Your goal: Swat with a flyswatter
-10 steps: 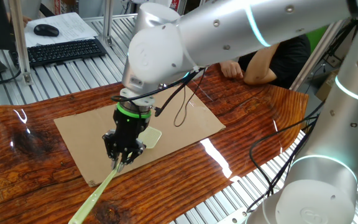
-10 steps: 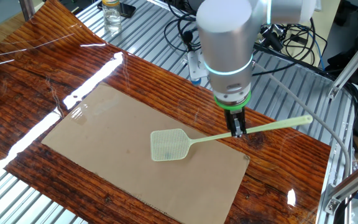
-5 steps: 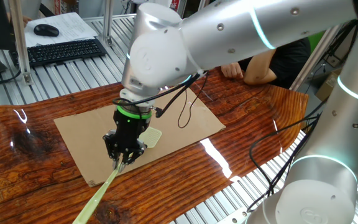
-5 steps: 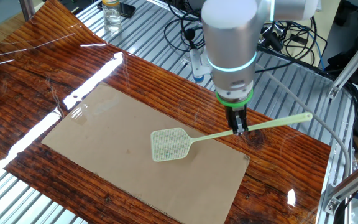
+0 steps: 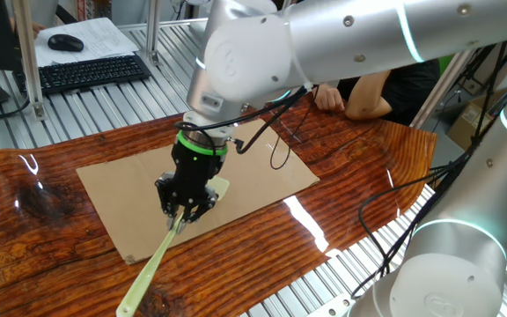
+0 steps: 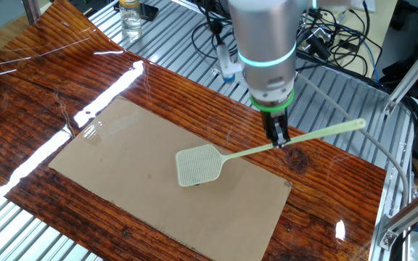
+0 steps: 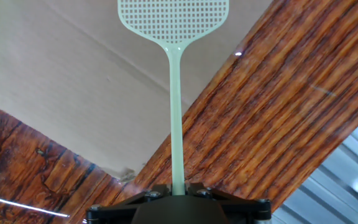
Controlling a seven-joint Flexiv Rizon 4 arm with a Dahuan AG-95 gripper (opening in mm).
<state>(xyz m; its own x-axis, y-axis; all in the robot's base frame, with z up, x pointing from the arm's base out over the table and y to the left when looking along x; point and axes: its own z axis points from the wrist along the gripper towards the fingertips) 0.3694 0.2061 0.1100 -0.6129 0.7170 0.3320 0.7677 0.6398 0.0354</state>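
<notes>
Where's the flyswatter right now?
In the other fixed view the flyswatter is clamped at mid-handle in the gripper, its mesh head over the cardboard sheet near the sheet's middle.

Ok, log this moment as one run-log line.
stage: swatter lifted | gripper: shut on pale yellow-green plastic flyswatter, mid-handle | mesh head: over brown cardboard sheet | contact with sheet: cannot tell

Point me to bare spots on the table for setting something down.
Most of the cardboard beyond the flyswatter head is bare, as is the wood strip between the cardboard and the bottle. Crowded: around the gripper holding the handle, and the cables behind the arm.
</notes>
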